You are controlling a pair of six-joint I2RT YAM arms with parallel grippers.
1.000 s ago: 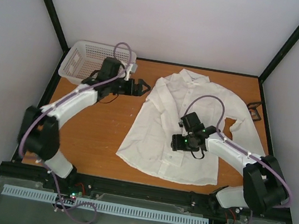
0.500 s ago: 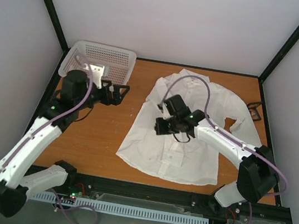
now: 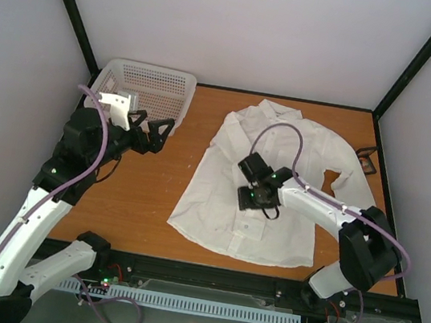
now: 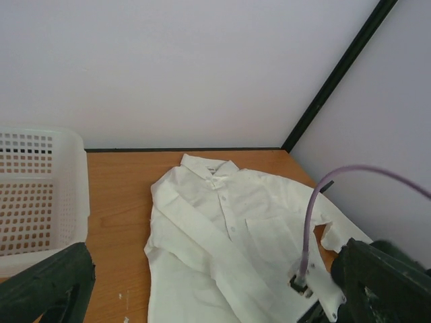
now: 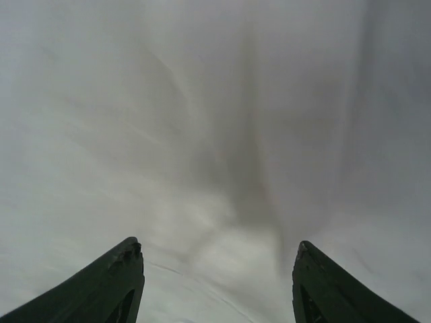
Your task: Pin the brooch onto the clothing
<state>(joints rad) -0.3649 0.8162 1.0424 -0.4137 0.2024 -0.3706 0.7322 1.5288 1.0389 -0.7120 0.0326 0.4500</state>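
Two pairs of jaws stand spread and empty, we note: the left jaws beside the white basket (image 3: pixel 149 87) at the bench's (image 3: pixel 145 200) far left corner, the right jaws low over the white shirt (image 3: pixel 221 180), which lies flat, collar toward the far edge.

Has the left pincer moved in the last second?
Yes. The left pincer pulled back leftward from the shirt to the near right corner of the basket.

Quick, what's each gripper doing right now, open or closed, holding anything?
Left gripper: open, holding nothing.
Right gripper: open over the white shirt, holding nothing.
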